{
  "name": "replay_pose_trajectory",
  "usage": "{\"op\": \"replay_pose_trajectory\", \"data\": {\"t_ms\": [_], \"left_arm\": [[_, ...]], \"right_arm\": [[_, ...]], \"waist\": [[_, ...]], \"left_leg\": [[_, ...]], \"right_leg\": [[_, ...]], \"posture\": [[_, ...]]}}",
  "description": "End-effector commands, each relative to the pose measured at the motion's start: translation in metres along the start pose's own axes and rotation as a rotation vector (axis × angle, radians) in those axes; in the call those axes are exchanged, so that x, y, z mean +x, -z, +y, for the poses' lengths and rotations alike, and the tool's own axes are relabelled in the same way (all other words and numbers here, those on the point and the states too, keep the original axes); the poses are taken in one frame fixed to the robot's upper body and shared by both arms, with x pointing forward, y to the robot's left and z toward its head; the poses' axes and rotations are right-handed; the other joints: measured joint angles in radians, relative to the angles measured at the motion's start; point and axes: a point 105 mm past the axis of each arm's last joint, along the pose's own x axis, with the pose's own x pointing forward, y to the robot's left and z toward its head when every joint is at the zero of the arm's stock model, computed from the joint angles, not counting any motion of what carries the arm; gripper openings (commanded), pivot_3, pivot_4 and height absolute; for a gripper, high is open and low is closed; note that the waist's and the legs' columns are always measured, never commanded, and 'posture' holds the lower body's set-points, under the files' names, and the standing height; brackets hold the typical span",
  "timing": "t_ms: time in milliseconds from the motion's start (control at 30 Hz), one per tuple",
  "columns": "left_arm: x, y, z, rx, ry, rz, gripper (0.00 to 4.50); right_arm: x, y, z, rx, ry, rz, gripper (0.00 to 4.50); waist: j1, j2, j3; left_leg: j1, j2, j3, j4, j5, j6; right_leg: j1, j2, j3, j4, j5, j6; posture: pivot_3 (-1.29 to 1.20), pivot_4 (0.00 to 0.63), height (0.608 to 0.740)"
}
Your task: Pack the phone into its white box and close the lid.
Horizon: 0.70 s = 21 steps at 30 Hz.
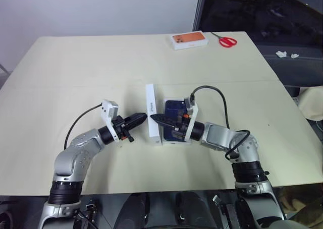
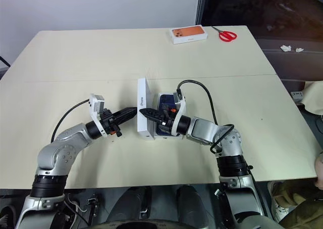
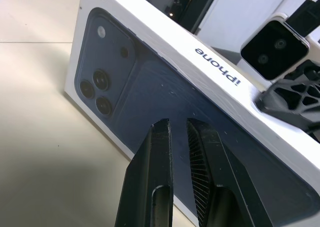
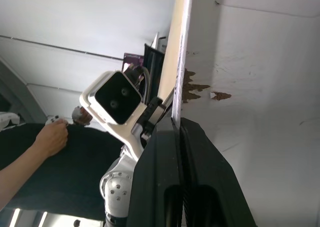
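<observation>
While lid [image 1: 151,119] stands on edge, right end effector [image 1: 155,118] at its rim

The lid [image 1: 152,119], standing on edge, hides the white box's [image 1: 171,139] nine-o'clock side; the right arm covers much of the phone [image 1: 171,109].

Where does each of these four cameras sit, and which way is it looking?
Left eye view, right eye view: on the head, looking forward and down at the table; both arms show, meeting at the lid.
Left wrist view: on the left wrist, facing the lid's printed top; the left claw shows.
Right wrist view: on the right wrist, facing the lid's plain inside; the right claw pinches its edge; a person's hand beyond.
Shared: both wrist views see the lid, from opposite sides.
</observation>
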Motion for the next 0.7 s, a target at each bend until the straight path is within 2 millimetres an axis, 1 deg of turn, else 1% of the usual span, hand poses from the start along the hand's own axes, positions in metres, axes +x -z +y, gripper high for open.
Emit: {"op": "replay_pose_trajectory", "data": {"t_ms": [33,67,133,233,333,400,500,600,667,700], "left_arm": [[0.0019,-0.0114,-0.007,0.024,0.029,-0.036,0.58],[0.0019,-0.0117,-0.0069,0.023,0.028,-0.037,0.58],[0.0019,-0.0119,-0.0068,0.026,0.027,-0.037,0.58],[0.0019,-0.0119,-0.0068,0.026,0.026,-0.036,0.58],[0.0021,-0.0118,-0.0071,0.024,0.027,-0.037,0.58],[0.0023,-0.0118,-0.0073,0.023,0.028,-0.038,0.58],[0.0027,-0.0117,-0.0077,0.018,0.029,-0.039,0.58],[0.0029,-0.0114,-0.008,0.017,0.029,-0.039,0.58],[0.0029,-0.0114,-0.0079,0.017,0.028,-0.039,0.58],[0.0027,-0.0113,-0.0077,0.016,0.027,-0.04,0.58]], "right_arm": [[0.0009,0.0007,0.0018,-0.026,0.002,0.014,0.58],[0.0013,-0.0001,0.0029,-0.035,0.0,0.011,0.58],[0.0016,-0.0037,0.0031,0.007,-0.016,-0.01,0.58],[0.0013,-0.0045,-0.0002,-0.007,0.005,-0.003,0.58],[0.0025,-0.0061,0.0012,-0.045,0.013,-0.005,0.58],[0.0024,-0.0089,0.001,0.032,-0.011,-0.025,0.58],[0.0026,-0.0063,0.0005,-0.024,0.01,0.001,0.58],[0.0032,-0.006,0.0007,-0.038,0.011,0.0,0.58],[0.003,-0.0081,0.0023,0.043,-0.026,-0.02,0.58],[0.003,-0.009,0.0006,0.037,-0.013,-0.023,0.58]], "waist": [[0.0,0.0,0.0],[0.0,0.0,0.0],[0.0,0.0,0.0],[0.0,0.0,0.0],[0.0,0.0,0.0],[0.0,0.0,0.0],[0.0,0.0,0.0],[0.0,0.0,0.0],[-0.001,0.0,0.0],[-0.001,0.0,0.0]], "left_leg": [[0.0,0.0,0.0,0.0,0.0,0.0],[0.0,0.0,0.0,0.0,0.0,0.0],[0.0,0.0,0.0,0.0,0.0,0.0],[0.0,0.0,0.0,0.0,0.0,0.0],[0.0,0.0,0.0,0.0,0.0,0.0],[0.0,0.0,0.0,0.0,0.0,0.0],[0.0,0.0,0.0,0.0,0.0,0.0],[0.0,0.0,0.0,0.0,0.0,0.0],[0.0,0.0,0.0,0.0,0.0,0.0],[0.0,0.0,0.0,0.0,0.0,0.0]], "right_leg": [[0.0,0.0,0.0,0.0,0.0,0.0],[0.0,0.0,0.0,0.0,0.0,0.0],[0.0,0.0,0.0,0.0,0.0,0.0],[0.0,0.0,0.0,0.0,0.0,0.0],[0.0,0.0,0.0,0.0,0.0,0.0],[0.0,0.0,0.0,0.0,0.0,0.0],[0.0,0.0,0.0,0.0,0.0,0.0],[0.0,0.0,0.0,0.0,0.0,0.0],[0.0,0.0,0.0,0.0,0.0,0.0],[0.0,0.0,0.0,0.0,0.0,0.0]], "posture": [[0.0,0.15,0.74],[0.0,0.15,0.74],[0.0,0.15,0.74],[0.0,0.15,0.74],[0.0,0.15,0.74],[0.0,0.15,0.74],[0.0,0.15,0.74],[0.0,0.15,0.74],[0.0,0.15,0.74],[0.0,0.15,0.74]]}}
